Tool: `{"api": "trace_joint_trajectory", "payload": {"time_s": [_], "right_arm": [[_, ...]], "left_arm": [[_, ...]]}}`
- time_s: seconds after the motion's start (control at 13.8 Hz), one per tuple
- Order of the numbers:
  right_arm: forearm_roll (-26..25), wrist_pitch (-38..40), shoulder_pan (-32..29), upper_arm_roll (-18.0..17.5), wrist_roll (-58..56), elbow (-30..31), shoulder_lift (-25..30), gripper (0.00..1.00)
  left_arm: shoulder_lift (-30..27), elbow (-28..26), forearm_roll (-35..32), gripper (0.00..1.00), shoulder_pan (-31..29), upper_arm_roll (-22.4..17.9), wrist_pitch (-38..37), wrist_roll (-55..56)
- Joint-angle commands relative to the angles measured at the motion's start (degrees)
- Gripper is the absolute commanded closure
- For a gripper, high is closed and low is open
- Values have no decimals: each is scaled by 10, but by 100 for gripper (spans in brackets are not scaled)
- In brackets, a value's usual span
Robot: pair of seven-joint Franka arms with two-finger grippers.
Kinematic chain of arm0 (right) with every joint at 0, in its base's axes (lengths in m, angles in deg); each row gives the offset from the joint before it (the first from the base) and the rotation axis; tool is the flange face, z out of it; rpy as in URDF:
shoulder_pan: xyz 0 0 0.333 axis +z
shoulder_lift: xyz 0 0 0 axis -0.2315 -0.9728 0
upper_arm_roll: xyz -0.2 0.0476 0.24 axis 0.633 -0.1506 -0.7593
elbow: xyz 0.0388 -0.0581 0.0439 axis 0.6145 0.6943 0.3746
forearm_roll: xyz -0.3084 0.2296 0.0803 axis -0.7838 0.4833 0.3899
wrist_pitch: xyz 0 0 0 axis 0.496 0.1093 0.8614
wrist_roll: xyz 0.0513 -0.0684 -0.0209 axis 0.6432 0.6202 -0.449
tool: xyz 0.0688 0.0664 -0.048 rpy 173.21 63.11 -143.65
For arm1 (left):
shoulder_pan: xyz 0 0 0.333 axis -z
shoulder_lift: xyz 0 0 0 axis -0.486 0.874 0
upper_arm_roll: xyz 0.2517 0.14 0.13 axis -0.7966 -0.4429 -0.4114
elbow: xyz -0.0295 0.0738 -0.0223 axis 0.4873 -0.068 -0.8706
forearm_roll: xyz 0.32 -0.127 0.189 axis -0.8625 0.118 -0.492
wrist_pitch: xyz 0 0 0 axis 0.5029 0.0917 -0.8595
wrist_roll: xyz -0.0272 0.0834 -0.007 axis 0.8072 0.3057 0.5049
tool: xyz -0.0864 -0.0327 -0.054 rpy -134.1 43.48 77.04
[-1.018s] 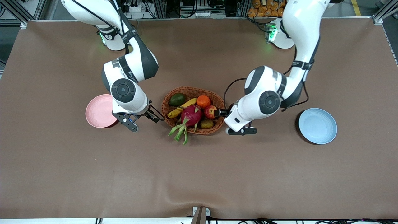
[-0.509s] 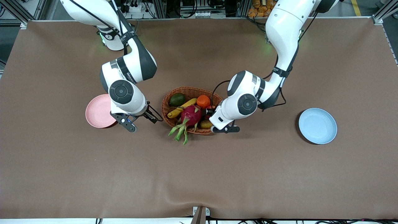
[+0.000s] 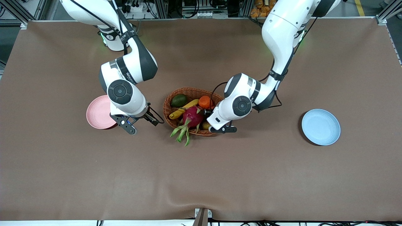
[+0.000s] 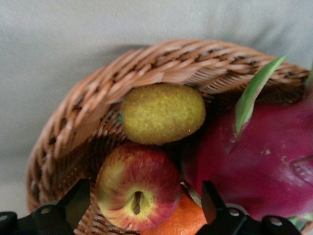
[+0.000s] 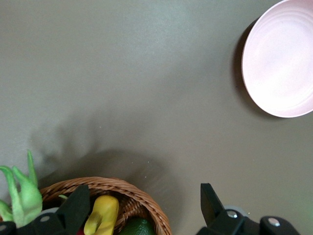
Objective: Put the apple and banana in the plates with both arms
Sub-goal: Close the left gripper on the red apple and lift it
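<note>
The red, yellow-streaked apple (image 4: 138, 186) lies in the wicker basket (image 3: 191, 91), hidden under the left hand in the front view. My left gripper (image 3: 209, 113) is open over it, with one finger (image 4: 73, 203) on each side of the apple and a gap to each. The yellow banana (image 3: 183, 109) lies in the basket beside the dragon fruit; its end shows in the right wrist view (image 5: 100, 215). My right gripper (image 3: 150, 117) is open and empty, above the table between the basket and the pink plate (image 3: 98, 116). The blue plate (image 3: 321, 126) lies empty toward the left arm's end.
The basket also holds a magenta dragon fruit (image 3: 193, 116), an orange (image 3: 205, 101), an avocado (image 3: 179, 100) and a kiwi (image 4: 163, 112). The dragon fruit's green leaves (image 3: 181, 133) hang over the basket rim. Bare brown table lies all around.
My left arm has swung from beside the basket to over its end, and its gripper now straddles the apple. My right arm has shifted only slightly toward the pink plate.
</note>
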Motion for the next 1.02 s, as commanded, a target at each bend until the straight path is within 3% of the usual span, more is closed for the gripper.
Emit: {"api": "trace_joint_trajectory", "payload": {"time_s": [0.0, 0.07, 0.22, 0.29, 0.36, 0.51, 0.8, 0.95], "right_arm": [[6, 12, 1, -3, 6, -10, 4, 0], [6, 26, 3, -3, 8, -11, 4, 0], [5, 34, 2, -3, 4, -26, 5, 0], [6, 44, -2, -3, 3, -38, 4, 0], [6, 62, -2, -3, 3, -52, 4, 0], [4, 94, -4, -3, 4, -76, 2, 0], [-2, 97, -10, -2, 4, -78, 3, 0], [-3, 97, -8, -2, 6, -79, 3, 0]], "left_arm": [[4, 4, 5, 0, 6, -6, 8, 2], [5, 2, 4, 0, 6, -6, 8, -1], [4, 0, 2, 35, 3, -6, 6, -5], [2, 0, 2, 61, 3, -7, 5, -1], [-1, 0, 2, 76, 3, -8, 2, 2], [-17, 1, 3, 83, -3, -11, -25, 4], [-98, 5, 1, 83, -33, -27, -162, 5], [-130, 5, -13, 82, -54, -27, -196, 9]]}}
